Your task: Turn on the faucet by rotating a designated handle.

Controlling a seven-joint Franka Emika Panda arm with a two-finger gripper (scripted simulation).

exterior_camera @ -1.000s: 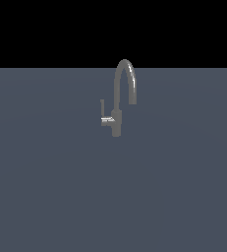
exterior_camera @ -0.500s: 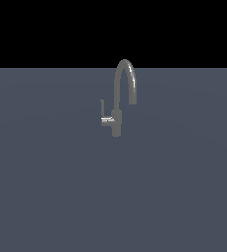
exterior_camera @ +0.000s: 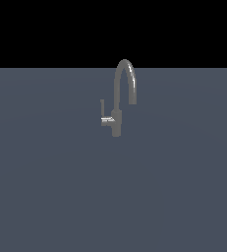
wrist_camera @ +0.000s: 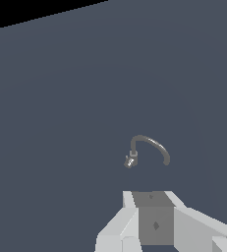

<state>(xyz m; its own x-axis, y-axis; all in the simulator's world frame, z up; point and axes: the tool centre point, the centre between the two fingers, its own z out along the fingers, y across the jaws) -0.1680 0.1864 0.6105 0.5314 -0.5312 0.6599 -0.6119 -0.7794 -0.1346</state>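
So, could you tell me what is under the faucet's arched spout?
Only bare grey surface shows under the spout of the faucet; no basin or drain. The handle sits on the body's opposite side.

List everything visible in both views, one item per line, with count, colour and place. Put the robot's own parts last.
faucet: one, dull grey, standing upright near the middle of the surface, arched spout curving toward the exterior view's right.
handle: one, grey with a shiny stub, on the body's side toward the exterior view's left, slim rod pointing up.
surface: one, flat slate blue-grey, under the faucet.
pincer: one, pale grey, seen only in the wrist view, apart from the faucet; open or shut unclear.
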